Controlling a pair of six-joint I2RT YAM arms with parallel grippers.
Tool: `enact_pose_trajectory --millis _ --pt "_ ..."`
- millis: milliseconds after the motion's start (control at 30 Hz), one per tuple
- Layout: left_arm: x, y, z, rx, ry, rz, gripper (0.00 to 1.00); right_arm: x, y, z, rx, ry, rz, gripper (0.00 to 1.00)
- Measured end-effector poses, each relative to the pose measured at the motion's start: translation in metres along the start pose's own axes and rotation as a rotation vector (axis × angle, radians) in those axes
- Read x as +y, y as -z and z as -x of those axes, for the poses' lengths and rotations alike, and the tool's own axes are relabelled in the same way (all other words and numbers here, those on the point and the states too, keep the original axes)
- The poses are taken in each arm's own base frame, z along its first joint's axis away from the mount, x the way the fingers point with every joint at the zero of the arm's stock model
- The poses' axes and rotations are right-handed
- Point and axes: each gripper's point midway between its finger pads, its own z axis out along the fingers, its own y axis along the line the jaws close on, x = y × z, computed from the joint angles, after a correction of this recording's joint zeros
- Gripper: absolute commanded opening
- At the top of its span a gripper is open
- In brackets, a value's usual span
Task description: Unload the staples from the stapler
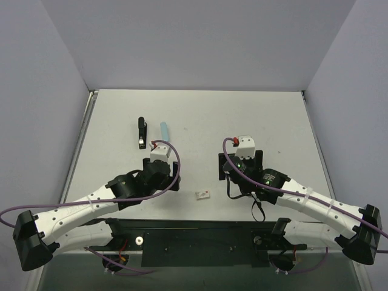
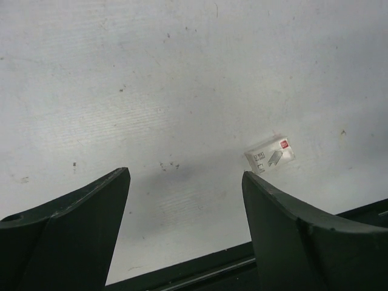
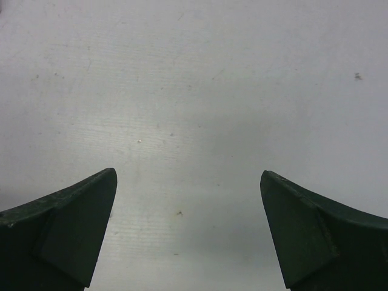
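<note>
**Stapler in one piece, both end effectors empty**

One desk (image 1: 200, 109) carries everything. Two arms reach over it, each with one end effector. The left end effector (image 2: 185, 176) and the right end effector (image 3: 188, 173) both stand wide open and hold nothing; only bare surface shows between their fingers. The one stapler (image 1: 164, 129), a black body with a silver end, lies beyond the left arm with nothing touching it. One slim light-blue object lies just right of the stapler, apart from it. One small white packet (image 2: 270, 156) with a red mark lies nearer the arms than the stapler, to its right. The work looks to be at the start — no loose staples can be made out. A next move would call for reaching out to the stapler and opening it.
</note>
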Motion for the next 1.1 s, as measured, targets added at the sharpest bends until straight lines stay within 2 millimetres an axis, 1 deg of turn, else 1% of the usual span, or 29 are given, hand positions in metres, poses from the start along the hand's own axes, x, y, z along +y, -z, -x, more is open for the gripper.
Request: enact_pose_trajectory --millis 133,200,367,467,500,633,767,867,1100 --pt "0.001 0.006 0.019 -0.045 -0.013 0.021 0.86 -0.017 0.005 0.004 -0.012 0.050 -0.052 1.00" --pt "0.001 0.008 0.028 -0.068 -0.022 0.034 0.86 -0.024 0.008 0.009 -0.023 0.068 -0.080 1.00" --pt "0.004 0.010 0.049 -0.124 -0.044 0.085 0.86 -0.039 0.019 0.029 -0.073 0.060 -0.123 1.00" --pt "0.010 0.010 0.056 -0.148 -0.073 0.125 0.86 -0.046 0.026 0.039 -0.105 0.043 -0.137 1.00" --pt "0.012 0.010 0.060 -0.161 -0.097 0.145 0.86 -0.052 0.031 0.044 -0.126 0.035 -0.144 1.00" --pt "0.013 0.014 0.069 -0.179 -0.119 0.152 0.86 -0.059 0.037 0.049 -0.146 0.029 -0.152 1.00" --pt "0.011 0.019 0.078 -0.202 -0.135 0.140 0.86 -0.067 0.046 0.063 -0.190 0.009 -0.165 1.00" --pt "0.010 0.023 0.080 -0.210 -0.149 0.129 0.86 -0.071 0.050 0.068 -0.210 0.001 -0.182 1.00" --pt "0.010 0.025 0.081 -0.210 -0.176 0.116 0.86 -0.074 0.049 0.071 -0.217 0.010 -0.212 1.00"
